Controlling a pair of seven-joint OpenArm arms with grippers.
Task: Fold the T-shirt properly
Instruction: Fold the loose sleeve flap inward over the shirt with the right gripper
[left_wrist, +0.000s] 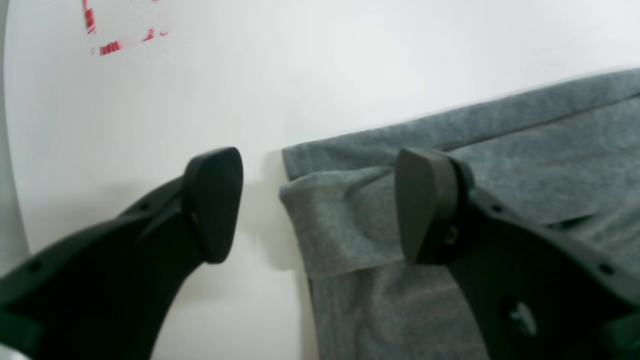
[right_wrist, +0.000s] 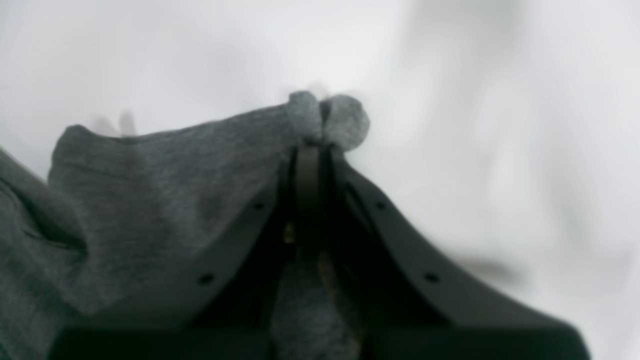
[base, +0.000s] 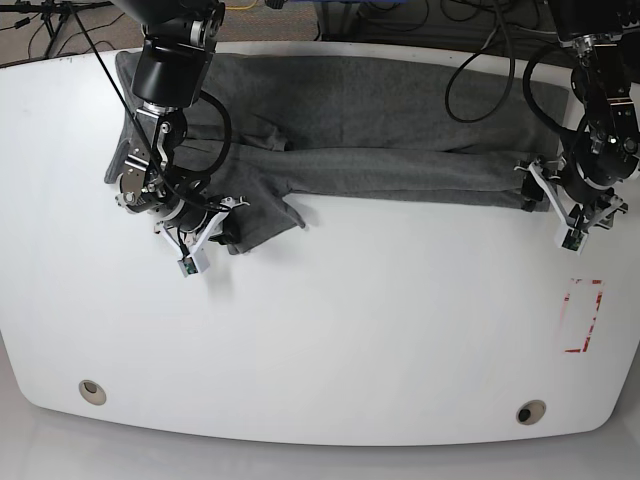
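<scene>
Two grippers at opposite ends of T-shirt (base: 370, 130), lying along table's (base: 330, 330) far edge: right gripper (right_wrist: 310, 150) pinched shut on a cloth tuft to lift, left gripper (left_wrist: 320, 205) jaws wide, straddling a corner w/o gripping, prob. next pinch.

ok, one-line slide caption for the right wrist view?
Right claw shut on a bunched edge of the grey T-shirt, above the white table.

text: none legible | table (base: 330, 330): red dashed marking (base: 584, 315), no lettering
</scene>
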